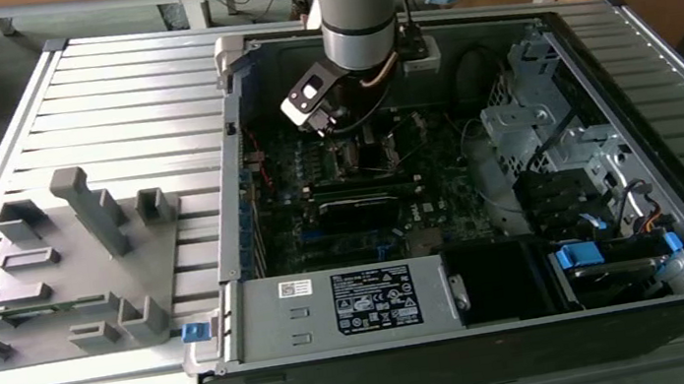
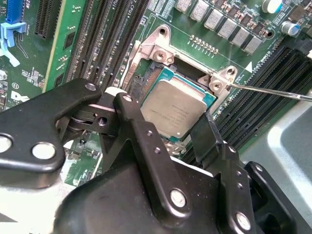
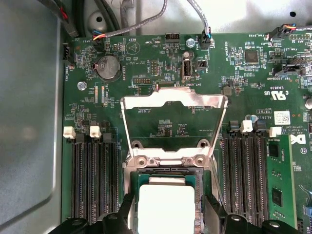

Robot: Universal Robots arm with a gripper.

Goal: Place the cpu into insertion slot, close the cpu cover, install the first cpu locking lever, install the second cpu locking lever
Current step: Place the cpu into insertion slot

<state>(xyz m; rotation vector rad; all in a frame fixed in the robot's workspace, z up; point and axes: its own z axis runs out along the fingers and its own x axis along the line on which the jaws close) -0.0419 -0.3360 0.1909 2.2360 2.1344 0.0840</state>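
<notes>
I see the cpu (image 2: 175,107) (image 3: 165,207), a pale silver square on a green base, between the two black fingers of my gripper (image 2: 165,117) (image 3: 168,217), which is partly open. It lies at the insertion slot (image 2: 161,53) (image 3: 165,160), and a strip of the dark socket floor shows beyond its edge. The cpu cover (image 3: 141,100) is swung open and stands at an angle above the board beyond the slot. A thin metal lever rod (image 2: 273,90) sticks out beside the socket. In the exterior view the arm reaches down into the open computer case, gripper (image 1: 352,131) over the board.
Long black memory slots (image 3: 90,180) (image 3: 243,175) flank the socket on both sides. The case (image 1: 229,217) also holds a power supply (image 1: 357,304) and a metal drive cage (image 1: 532,127). A grey parts fixture (image 1: 63,278) stands on the slatted table at the exterior view's left.
</notes>
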